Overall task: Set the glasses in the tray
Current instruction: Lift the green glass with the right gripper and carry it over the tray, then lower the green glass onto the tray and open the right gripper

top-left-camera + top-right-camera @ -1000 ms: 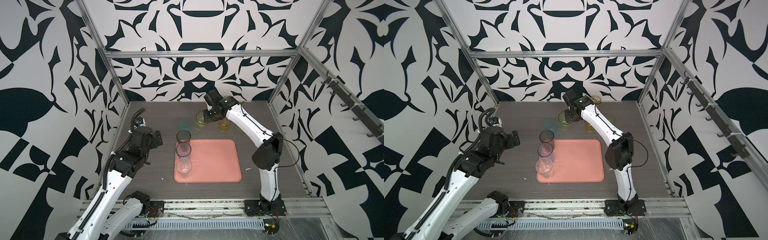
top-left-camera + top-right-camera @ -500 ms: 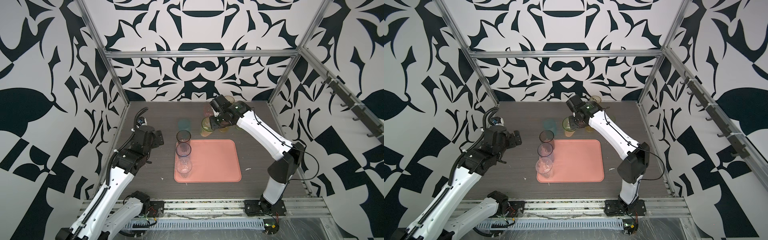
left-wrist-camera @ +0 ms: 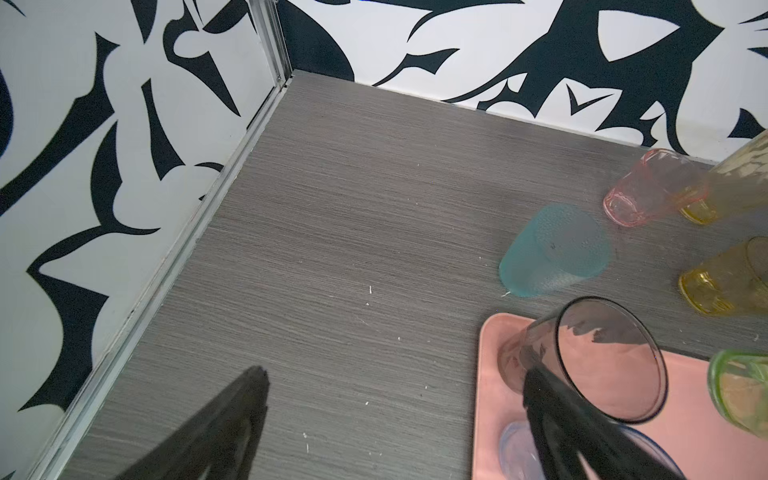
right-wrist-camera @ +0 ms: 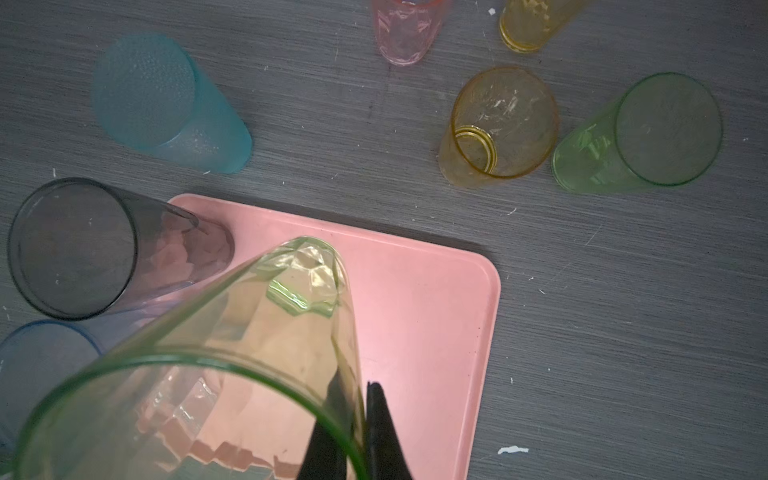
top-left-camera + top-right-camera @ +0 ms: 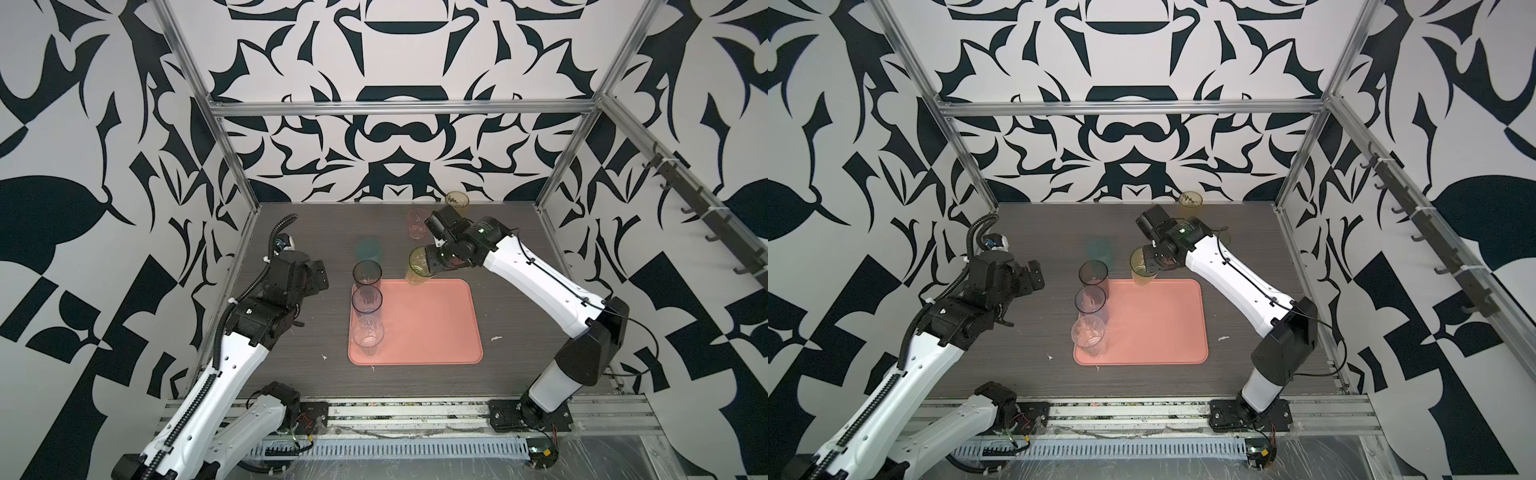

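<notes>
Right pincer [image 4: 356, 380] is clamped on the rim of the green glass [image 5: 417, 266], which hangs tilted over the far edge of the tray [image 5: 436, 324]. Left pincer [image 3: 395, 372] gapes wide and holds nothing, over the surface [image 5: 307, 232] left of the tray. A grey glass [image 5: 367, 274], blue glass [image 5: 367, 301] and clear glass [image 5: 368, 334] stand along the tray's left side. A teal glass [image 5: 368, 249] and pink glass [image 5: 415, 222] stand on the surface beyond it.

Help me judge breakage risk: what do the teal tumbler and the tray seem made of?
The teal tumbler is probably frosted plastic: its wall is cloudy and pebbled with fine dimples, with no sharp glints, though frosted glass cannot be ruled out. The tray looks like moulded plastic with a matte salmon-pink finish: even colour, soft rounded corners, a low rim and no glare.
</notes>
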Robot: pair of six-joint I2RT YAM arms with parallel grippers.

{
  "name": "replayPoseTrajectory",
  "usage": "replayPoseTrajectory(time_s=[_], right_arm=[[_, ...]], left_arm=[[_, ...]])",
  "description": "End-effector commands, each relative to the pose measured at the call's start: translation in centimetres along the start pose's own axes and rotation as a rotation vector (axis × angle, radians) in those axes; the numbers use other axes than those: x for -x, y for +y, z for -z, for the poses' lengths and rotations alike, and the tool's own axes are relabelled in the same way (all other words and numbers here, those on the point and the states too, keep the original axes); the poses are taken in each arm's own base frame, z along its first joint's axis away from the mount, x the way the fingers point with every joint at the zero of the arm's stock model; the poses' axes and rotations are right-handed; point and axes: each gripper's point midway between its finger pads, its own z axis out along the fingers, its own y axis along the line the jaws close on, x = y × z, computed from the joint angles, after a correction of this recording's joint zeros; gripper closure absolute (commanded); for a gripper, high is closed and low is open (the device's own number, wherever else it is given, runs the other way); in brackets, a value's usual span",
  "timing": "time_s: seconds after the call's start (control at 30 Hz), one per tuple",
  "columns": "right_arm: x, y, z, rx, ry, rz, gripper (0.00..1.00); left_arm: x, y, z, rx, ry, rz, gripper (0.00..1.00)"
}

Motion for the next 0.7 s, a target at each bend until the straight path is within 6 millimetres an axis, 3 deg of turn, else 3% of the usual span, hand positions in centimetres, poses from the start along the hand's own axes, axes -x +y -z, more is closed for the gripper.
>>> replayPoseTrajectory(time_s=[0.0, 0.67], right_arm=[[0.5, -0.2, 0.8, -0.019, -0.048, -0.025, 1.0], [-2.1, 0.3, -4.8, -0.061, 0.084, -0.019, 1.0]], left_arm=[[0.0, 0.0, 0.1, -0.007, -0.003, 0.018, 0.0], [-0.2, 0.1, 0.1, -0.002, 0.003, 0.014, 0.01]])
